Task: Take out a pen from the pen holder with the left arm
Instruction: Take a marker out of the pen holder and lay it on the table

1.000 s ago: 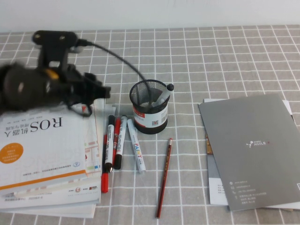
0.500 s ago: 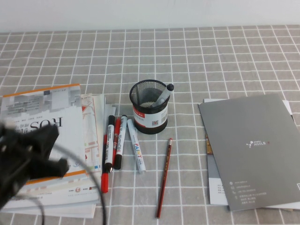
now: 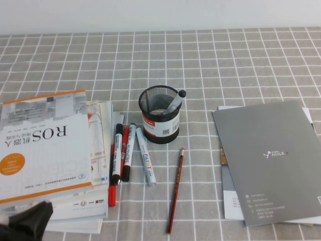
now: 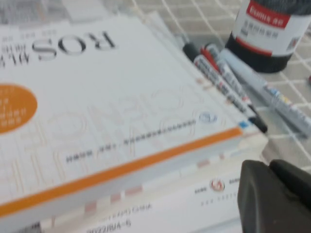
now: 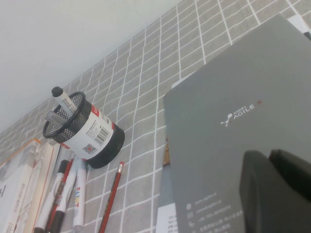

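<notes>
Left gripper (image 4: 270,167): closed, empty, low at near-left table corner, beside book stack (image 3: 45,150). Right gripper (image 5: 269,156): fingers together, empty, above one grey brochure (image 3: 268,160). One mesh pen holder (image 3: 160,114) upright mid-table; two pens inside, one leaning right. Four markers (image 3: 129,150) between stack and holder. One red pencil (image 3: 176,191) nearer.

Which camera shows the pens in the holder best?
The high view: the pens lean in the pen holder, visible down inside. The right wrist view, right claw near the grey booklet, shows them sideways through mesh. The left wrist view, left claw by the book stack, shows only the holder's base.
</notes>
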`<state>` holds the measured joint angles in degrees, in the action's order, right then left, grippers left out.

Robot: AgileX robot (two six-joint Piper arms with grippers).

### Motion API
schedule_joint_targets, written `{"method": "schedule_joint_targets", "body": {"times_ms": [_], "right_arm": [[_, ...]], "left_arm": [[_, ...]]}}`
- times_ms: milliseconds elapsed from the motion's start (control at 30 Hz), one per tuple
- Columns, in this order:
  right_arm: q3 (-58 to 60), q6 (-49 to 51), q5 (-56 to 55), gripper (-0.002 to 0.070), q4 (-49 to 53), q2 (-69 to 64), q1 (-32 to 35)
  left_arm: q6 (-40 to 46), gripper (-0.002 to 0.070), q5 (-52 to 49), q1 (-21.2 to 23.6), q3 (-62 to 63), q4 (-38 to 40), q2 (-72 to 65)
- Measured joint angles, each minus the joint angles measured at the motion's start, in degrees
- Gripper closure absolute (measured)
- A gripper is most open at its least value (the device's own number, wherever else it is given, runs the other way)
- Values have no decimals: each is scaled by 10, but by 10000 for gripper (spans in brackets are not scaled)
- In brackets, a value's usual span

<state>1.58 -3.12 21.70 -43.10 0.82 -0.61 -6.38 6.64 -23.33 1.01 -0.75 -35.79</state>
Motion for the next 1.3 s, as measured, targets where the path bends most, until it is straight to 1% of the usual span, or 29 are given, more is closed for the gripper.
{"method": "schedule_joint_targets", "body": {"times_ms": [167,267,333,533,667,1000,1200,1300], "right_arm": [[0,0,0,689,0,0,0],[0,0,0,689,0,0,0],[0,0,0,689,0,0,0],[0,0,0,689,0,0,0],[0,0,0,689,0,0,0],[0,0,0,689,0,0,0],[0,0,0,689,0,0,0],[0,0,0,689,0,0,0]], "left_arm": [[-1,675,-5,3,-23,0,62],[-1,675,-27,20,-23,-1,123],[-1,675,-44,42,-23,-12,168],[-1,675,-58,130,-24,-40,284],[-1,675,-87,165,-24,-41,333],[-1,675,-250,170,-24,-43,359],[-1,676,-271,173,-24,-43,360],[-1,676,-272,189,-24,-43,360]]}}
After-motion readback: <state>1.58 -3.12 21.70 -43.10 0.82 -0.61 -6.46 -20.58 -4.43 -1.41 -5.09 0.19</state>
